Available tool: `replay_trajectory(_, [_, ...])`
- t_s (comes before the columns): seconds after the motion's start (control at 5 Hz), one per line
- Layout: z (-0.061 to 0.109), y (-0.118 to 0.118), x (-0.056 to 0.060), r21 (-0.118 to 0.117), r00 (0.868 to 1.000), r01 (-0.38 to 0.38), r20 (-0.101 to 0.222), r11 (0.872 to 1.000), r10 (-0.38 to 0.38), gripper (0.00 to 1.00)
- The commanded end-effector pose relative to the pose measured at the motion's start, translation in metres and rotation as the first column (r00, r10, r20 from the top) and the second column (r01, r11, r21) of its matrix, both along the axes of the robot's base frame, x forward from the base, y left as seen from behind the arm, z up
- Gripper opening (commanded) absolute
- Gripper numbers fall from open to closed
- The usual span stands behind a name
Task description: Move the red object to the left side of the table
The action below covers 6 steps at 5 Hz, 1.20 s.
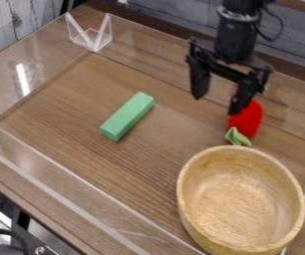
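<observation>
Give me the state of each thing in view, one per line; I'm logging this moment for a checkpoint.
gripper: open, pointing down, over the red object
red object: lying on the table, right side, not gripped
green block: lying flat, untouched
wooden bowl: upright, empty
table: bounded by clear walls
</observation>
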<state>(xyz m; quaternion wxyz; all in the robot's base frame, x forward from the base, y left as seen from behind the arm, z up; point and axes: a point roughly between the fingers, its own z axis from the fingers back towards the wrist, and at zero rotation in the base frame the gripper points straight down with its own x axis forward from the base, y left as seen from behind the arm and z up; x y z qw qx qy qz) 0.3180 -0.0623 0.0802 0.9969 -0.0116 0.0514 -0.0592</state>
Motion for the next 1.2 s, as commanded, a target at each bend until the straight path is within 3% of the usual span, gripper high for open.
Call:
replay_trajectory(0.0, [0.009,-0.016,0.019,-0.005,0.996,0.008,0.086,1.0,-0.008,1.0])
replay_trajectory(0.2, [-0.001,-0.024,0.028,-0.002,0.995,0.019,0.095,1.0,-0.019,1.0])
replay_trajectory(0.6, [-0.025,-0.03,0.037,0.017,0.996,0.022,0.083,1.0,-0.024,1.0])
replay_trajectory(1.0, [-0.022,-0.03,0.038,0.019,0.996,0.022,0.09,1.0,-0.024,1.0])
